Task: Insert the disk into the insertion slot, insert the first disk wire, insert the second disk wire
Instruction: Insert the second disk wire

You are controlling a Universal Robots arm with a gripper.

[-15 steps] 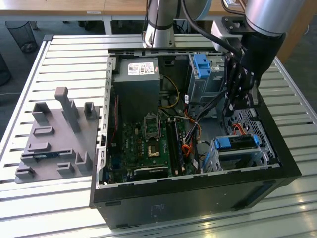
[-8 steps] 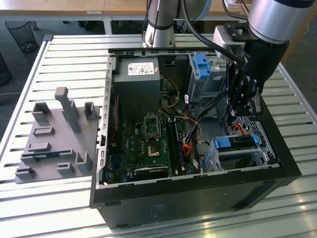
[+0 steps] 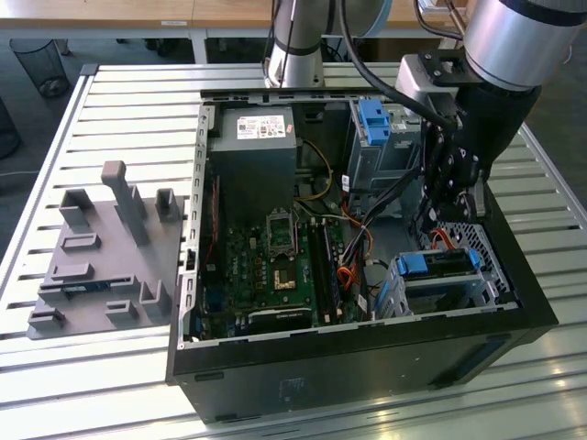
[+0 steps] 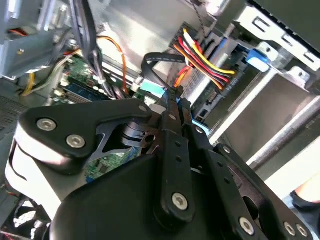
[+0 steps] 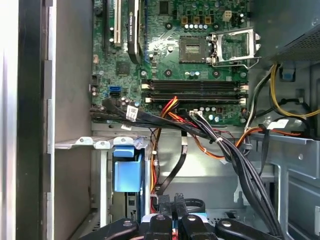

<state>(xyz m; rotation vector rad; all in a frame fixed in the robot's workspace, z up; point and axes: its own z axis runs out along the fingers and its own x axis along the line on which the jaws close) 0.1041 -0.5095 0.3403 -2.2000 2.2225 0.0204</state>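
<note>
Reaching down into the open computer case point(image 3: 367, 357), the end effector point(image 4: 174, 100) is pinching its fingers together on a thin flat black cable point(image 4: 157, 59) with a pale teal tip, next to a bundle of red, yellow and black wires point(image 4: 205, 62). Just beyond those wires the disk point(image 3: 438, 266) is sitting in the insertion slot point(image 3: 481, 284), standing on its long edge with its blue carrier edge facing the motherboard point(image 3: 275, 266); its long axis is running across the case toward the exterior view's right. In the first wrist view the blue carrier point(image 5: 125, 170) is showing beside the red and orange wires. A taller silver cage with a blue latch point(image 3: 374, 119) is standing farther back. The case is resting on a surface point(image 3: 138, 92) of pale metal slats, with a grey fixture block point(image 3: 105, 257) on the exterior view's left. Wooden desks point(image 3: 138, 11) and a mesh waste bin point(image 3: 41, 64) are standing behind.
</note>
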